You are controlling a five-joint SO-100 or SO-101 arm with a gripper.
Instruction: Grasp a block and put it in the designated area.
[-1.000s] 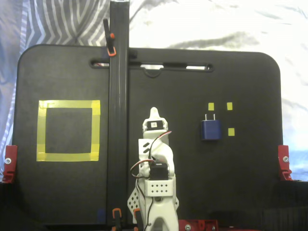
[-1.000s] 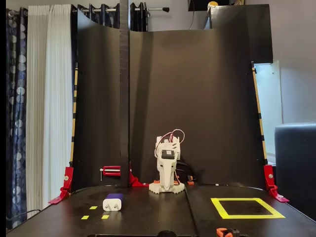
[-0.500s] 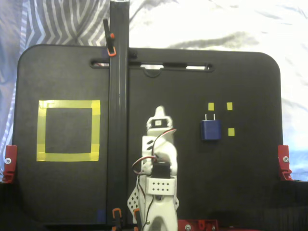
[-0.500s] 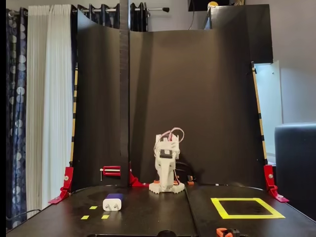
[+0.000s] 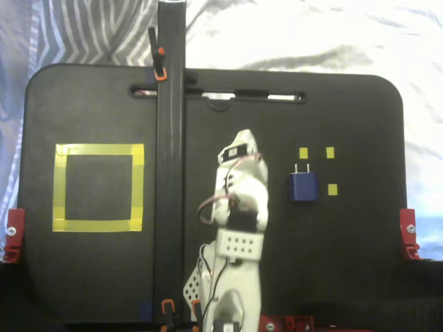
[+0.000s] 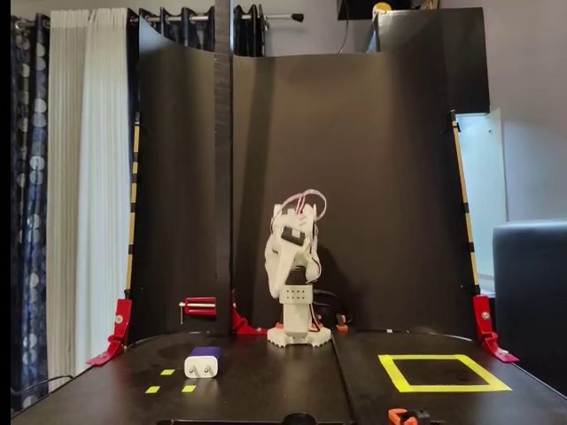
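Block (image 5: 303, 187) lies untouched near the gripper (image 5: 242, 138), which is shut; the reach toward it seems underway, with descent over the block next.

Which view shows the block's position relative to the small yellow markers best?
The top-down fixed view: the block lies among three yellow squares. The front-facing fixed view shows only its pale end face, foreshortened.

A: Where is the block (image 5: 303, 187) in the view from above?
B: On the table (image 5: 346, 263), right of the arm (image 5: 239, 228), among three small tape squares (image 5: 332, 189).
A: And the designated area (image 5: 98, 187)?
B: Far left, beyond the upright post (image 5: 170, 173).
A: From the front?
B: Reversed: the block (image 6: 203, 362) lies left, the designated area (image 6: 443, 373) right, and the arm (image 6: 292, 274) stands behind and between them.
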